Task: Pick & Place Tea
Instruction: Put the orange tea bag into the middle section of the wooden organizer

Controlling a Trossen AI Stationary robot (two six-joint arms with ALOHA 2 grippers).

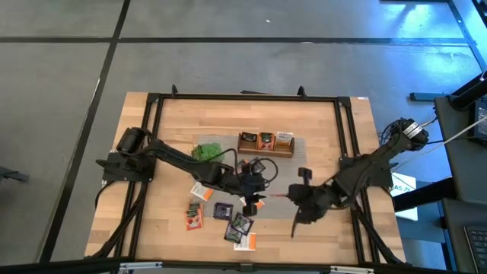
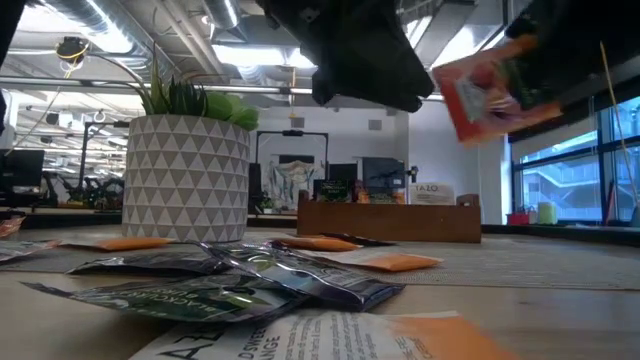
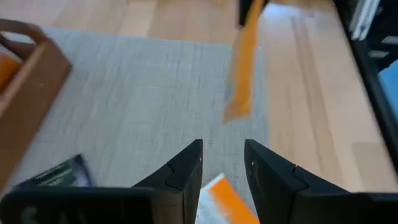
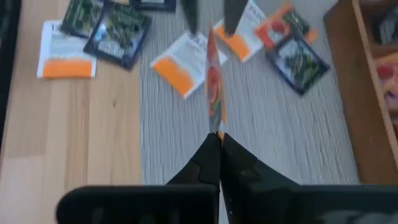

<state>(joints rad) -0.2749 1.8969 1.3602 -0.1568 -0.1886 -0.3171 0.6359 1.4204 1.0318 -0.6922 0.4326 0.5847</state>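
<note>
Tea sachet (image 4: 213, 87), orange-red, flat and square, is pinched edge-on by its corner between the closed fingers of the right gripper (image 4: 219, 138) and hangs clear above the grey woven mat (image 4: 261, 143). The left gripper (image 3: 222, 165) is just beside it over the mat, fingers narrowly parted with nothing between them; a white-and-orange sachet (image 3: 217, 199) lies beneath.

More sachets (image 1: 228, 217), dark purple with green, white with orange, and orange-red, lie scattered flat on the mat and the pale wooden plank tabletop (image 1: 319, 122). The brown wooden three-compartment box (image 1: 265, 143) sits at the mat's far edge, holding sachets upright. A green plant in a white triangle-patterned pot (image 2: 186, 178) stands beside it. Beyond the table: a grey floor, desks, monitors and windows.
</note>
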